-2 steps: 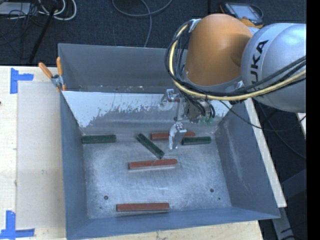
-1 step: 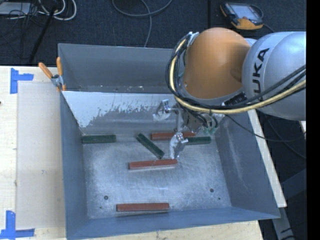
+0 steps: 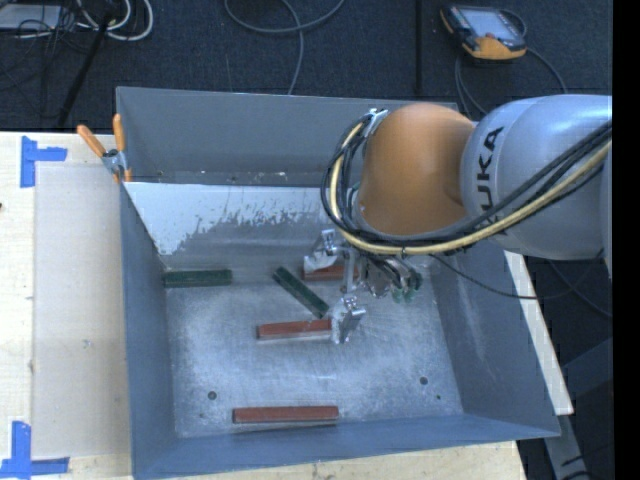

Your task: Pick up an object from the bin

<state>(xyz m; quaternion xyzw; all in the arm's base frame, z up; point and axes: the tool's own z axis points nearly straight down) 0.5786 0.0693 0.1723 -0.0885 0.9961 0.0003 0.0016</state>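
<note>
claw (image 3: 336, 290) looks open over the right ends of the tilted dark green bar (image 3: 298, 289) and brown bar (image 3: 290, 330) in the middle of the bin (image 3: 145, 298); probably light, stiff, slick, so I'd pinch across the narrow width

Grey bin (image 3: 250, 148), arm (image 3: 420, 168) low over its centre, brown bar (image 3: 290, 331) and dark green bar (image 3: 298, 290) just beside

The arm (image 3: 540, 168) reaches in from the right, wrist bent down; gripper (image 3: 336, 289) low, fingers spread apart.
</note>
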